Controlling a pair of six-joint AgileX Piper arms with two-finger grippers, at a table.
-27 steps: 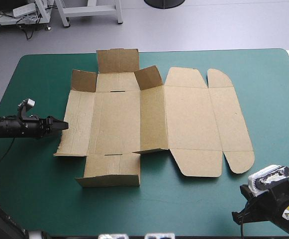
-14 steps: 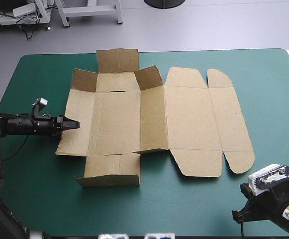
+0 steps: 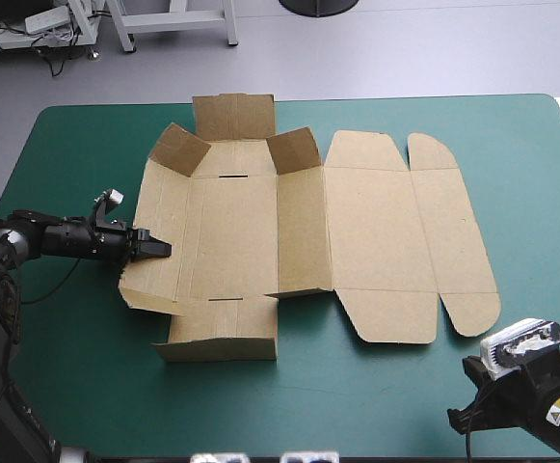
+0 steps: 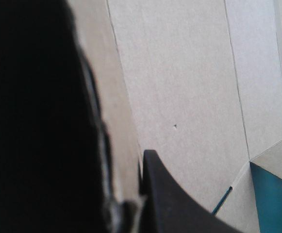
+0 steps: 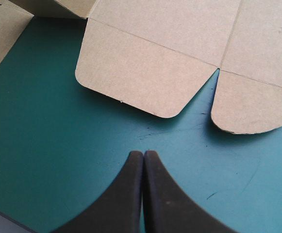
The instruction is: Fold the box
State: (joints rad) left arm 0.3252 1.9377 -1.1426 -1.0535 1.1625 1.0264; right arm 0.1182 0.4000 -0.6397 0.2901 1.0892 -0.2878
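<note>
The brown box lies as a cut sheet, mostly flat, on the middle of the table. Its two far corner flaps stand up, and the near flap is partly raised. My left gripper reaches in from the left and is shut on the edge of the left side panel, which lifts slightly off the cover. In the left wrist view the board runs between the black fingers. My right gripper is shut with nothing in it, near the front right corner, short of the lid's rounded flaps.
The teal-green cover shows all around the box. The lid panel and its rounded tuck flaps lie flat toward the right. The table's front edge runs close behind the right arm.
My left gripper moved right onto the box's left panel and went from open to shut on its edge. The whole sheet shifted a little to the right and the far left flap tilted inward.
</note>
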